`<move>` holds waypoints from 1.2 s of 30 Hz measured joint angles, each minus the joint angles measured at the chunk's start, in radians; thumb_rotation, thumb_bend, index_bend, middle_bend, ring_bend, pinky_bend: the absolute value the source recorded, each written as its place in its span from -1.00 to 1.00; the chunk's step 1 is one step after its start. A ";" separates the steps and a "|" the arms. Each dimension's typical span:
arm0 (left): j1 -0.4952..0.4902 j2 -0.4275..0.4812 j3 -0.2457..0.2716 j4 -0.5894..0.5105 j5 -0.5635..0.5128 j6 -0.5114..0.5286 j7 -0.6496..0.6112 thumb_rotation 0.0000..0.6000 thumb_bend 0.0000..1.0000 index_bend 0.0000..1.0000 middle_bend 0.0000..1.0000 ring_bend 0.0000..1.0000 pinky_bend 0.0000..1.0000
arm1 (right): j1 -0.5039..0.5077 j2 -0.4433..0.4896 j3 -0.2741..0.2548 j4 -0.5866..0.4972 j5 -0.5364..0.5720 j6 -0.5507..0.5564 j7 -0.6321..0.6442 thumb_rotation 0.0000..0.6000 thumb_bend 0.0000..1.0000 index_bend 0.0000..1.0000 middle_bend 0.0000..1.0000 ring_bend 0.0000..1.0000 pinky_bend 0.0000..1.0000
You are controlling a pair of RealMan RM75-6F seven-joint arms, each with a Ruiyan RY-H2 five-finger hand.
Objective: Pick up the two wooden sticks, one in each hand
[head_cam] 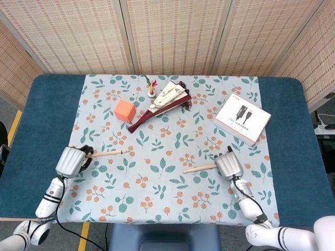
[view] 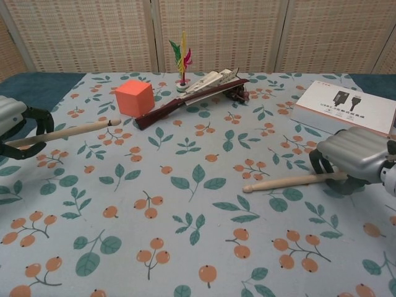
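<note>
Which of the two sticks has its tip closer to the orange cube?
The left hand's stick: its tip ends just below the orange cube; the right hand's stick lies far off.

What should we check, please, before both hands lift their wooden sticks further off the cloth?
1. Left hand grips the left stick at its near end: ok.
2. Right hand grips the right stick at its near end: ok.
3. Left stick's tip off the tablecloth: ok, it seems raised in the chest view.
4. Right stick's tip off the cloth: cannot tell, it sits low.
5. Left stick apart from the orange cube: ok, though its tip is near.
6. Right hand apart from the white box: ok in the head view.
</note>
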 measured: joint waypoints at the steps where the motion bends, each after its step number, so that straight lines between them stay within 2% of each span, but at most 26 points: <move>1: -0.001 0.001 -0.002 -0.002 -0.003 -0.004 -0.001 1.00 0.16 0.63 0.71 0.69 0.68 | -0.004 0.005 -0.001 -0.005 -0.022 0.010 0.020 1.00 -0.21 1.00 1.00 0.52 -0.54; 7: -0.007 -0.004 -0.012 0.012 -0.012 -0.010 0.038 1.00 0.18 0.64 0.72 0.69 0.68 | -0.021 0.036 -0.002 -0.035 -0.112 0.070 0.077 1.00 -0.20 1.00 1.00 0.53 -0.54; 11: -0.015 -0.004 -0.023 0.003 -0.019 -0.018 0.017 1.00 0.18 0.64 0.72 0.69 0.68 | -0.026 0.053 0.013 -0.069 -0.142 0.087 0.130 1.00 -0.20 1.00 1.00 0.53 -0.52; 14: -0.024 0.002 -0.038 -0.025 -0.027 -0.017 0.035 1.00 0.18 0.64 0.72 0.69 0.68 | -0.027 0.052 0.036 -0.087 -0.169 0.110 0.180 1.00 -0.20 1.00 1.00 0.53 -0.29; 18: -0.035 0.018 -0.076 -0.114 -0.069 -0.038 0.040 1.00 0.18 0.65 0.73 0.69 0.70 | -0.018 0.010 0.065 -0.075 -0.202 0.146 0.188 1.00 -0.20 1.00 1.00 0.53 -0.21; 26: -0.051 0.059 -0.143 -0.367 -0.170 -0.099 0.065 1.00 0.19 0.65 0.73 0.70 0.70 | 0.051 -0.074 0.159 -0.073 -0.188 0.103 0.206 1.00 -0.20 1.00 1.00 0.53 -0.21; 30: -0.056 0.085 -0.156 -0.482 -0.192 -0.113 0.109 1.00 0.20 0.66 0.73 0.70 0.70 | 0.081 -0.115 0.193 -0.069 -0.176 0.101 0.186 1.00 -0.20 1.00 1.00 0.53 -0.21; 36: -0.058 0.103 -0.155 -0.551 -0.217 -0.124 0.185 1.00 0.20 0.66 0.74 0.70 0.70 | 0.116 -0.186 0.222 -0.021 -0.148 0.100 0.147 1.00 -0.20 1.00 1.00 0.53 -0.21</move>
